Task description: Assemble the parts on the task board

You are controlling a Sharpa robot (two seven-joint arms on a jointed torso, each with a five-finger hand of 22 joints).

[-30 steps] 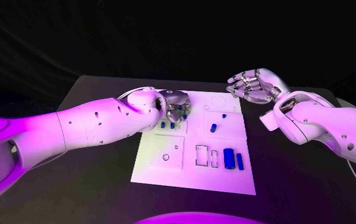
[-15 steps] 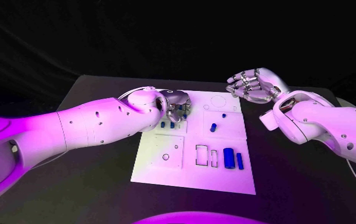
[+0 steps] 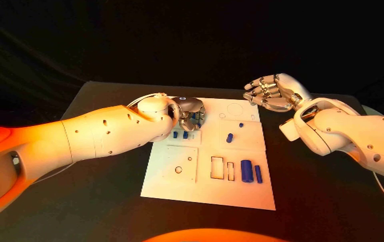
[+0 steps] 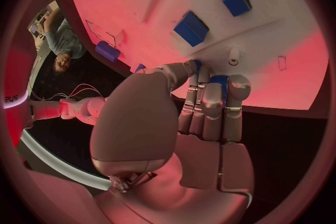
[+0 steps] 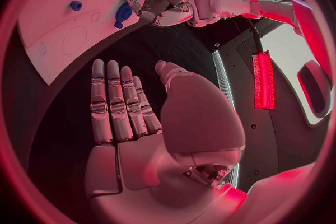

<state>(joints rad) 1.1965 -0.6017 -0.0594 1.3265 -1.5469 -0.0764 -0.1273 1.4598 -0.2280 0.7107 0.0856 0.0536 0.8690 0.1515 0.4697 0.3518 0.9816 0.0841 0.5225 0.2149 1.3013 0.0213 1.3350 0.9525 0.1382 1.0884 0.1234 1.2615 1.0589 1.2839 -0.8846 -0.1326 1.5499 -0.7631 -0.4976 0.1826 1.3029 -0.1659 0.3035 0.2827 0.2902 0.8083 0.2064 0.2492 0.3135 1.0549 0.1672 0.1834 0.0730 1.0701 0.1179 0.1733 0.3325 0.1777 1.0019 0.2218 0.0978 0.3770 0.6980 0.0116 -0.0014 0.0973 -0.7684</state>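
Assembly under way on the task board (image 3: 204,183), with parts still loose.

The left hand (image 3: 190,113) hangs low over the board's far-left corner, fingers closed on a small blue part (image 4: 218,80); the right hand (image 3: 273,92) waits off the far-right edge, fingers spread, holding nothing. Two blue cylinders (image 3: 251,171) lie unplaced near the front edge.

The lighting has changed from purple to orange since earlier

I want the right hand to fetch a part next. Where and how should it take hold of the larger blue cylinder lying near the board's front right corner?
Probably from above, fingers across the middle of the larger blue cylinder. It lies flat on the board, so its long sides are the faces to pinch. A thinner blue piece lies close on its right, so the gap there looks tight.
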